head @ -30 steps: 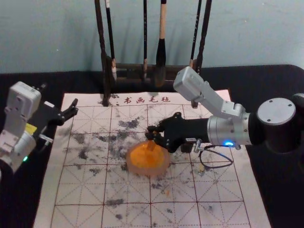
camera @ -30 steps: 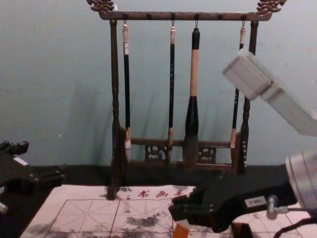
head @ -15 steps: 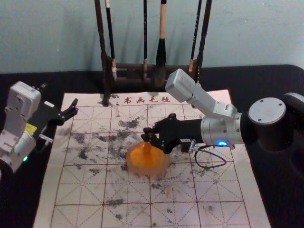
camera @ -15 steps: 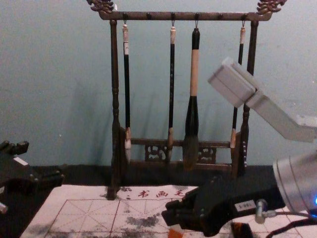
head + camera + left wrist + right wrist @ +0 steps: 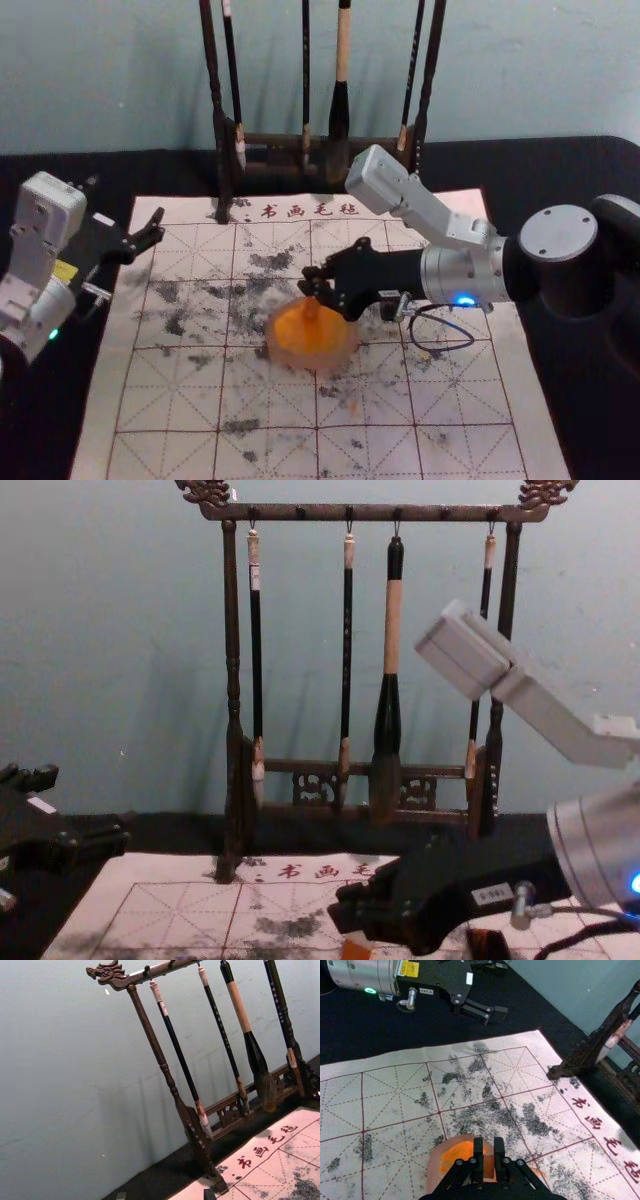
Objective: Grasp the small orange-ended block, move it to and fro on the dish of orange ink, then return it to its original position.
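Black right end effector (image 5: 308, 282) — narrowed, pinching the orange block (image 5: 489, 1166) over the dish (image 5: 283, 352) (left arm (image 5: 50, 212) near mat (image 5: 465, 445)).

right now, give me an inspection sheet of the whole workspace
Surface: gridded mat, dark smudges, on black cloth
Job's things: block gripped over the dish of orange ink; ink contact unclear
Clutter: small dark thing beside the right gripper, unidentified
Grippers: right closed on the block; left open, by the mat's left edge
Cables: loop hanging from the right arm, no snag seen
Surroundings: rack with four hanging brushes, wall behind
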Controlling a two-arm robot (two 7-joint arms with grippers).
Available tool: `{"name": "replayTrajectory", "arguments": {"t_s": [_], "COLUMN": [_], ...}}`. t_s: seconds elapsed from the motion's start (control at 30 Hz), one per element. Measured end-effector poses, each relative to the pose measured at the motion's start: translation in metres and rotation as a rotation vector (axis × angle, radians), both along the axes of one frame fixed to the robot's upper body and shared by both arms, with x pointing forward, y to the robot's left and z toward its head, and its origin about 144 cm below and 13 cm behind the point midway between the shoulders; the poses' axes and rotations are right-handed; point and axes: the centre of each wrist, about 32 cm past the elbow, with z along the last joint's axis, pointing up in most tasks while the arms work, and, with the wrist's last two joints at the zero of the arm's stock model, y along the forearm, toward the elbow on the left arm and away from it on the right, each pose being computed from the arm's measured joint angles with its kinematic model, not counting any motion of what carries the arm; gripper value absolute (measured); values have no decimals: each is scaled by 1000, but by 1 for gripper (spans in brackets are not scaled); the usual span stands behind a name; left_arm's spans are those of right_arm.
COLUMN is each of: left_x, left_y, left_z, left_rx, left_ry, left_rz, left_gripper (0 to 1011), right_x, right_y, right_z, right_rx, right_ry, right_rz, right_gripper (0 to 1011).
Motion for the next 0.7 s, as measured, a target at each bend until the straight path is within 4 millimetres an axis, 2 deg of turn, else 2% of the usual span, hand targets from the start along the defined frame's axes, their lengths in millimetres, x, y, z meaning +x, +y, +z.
{"name": "replayTrajectory", "arguments": {"t_s": [0.7], "left_x": [0], "left_y": [0], "left_z": [0], "left_rx": [0], "left_ry": [0], "left_rz": [0], "left_gripper": [1001], "right_x": [0], "right_y": [-7], "right_z": [-1], "right_rx": [-10], "right_ry": [-3], "right_rz": [-12], "right_gripper": [123]}}
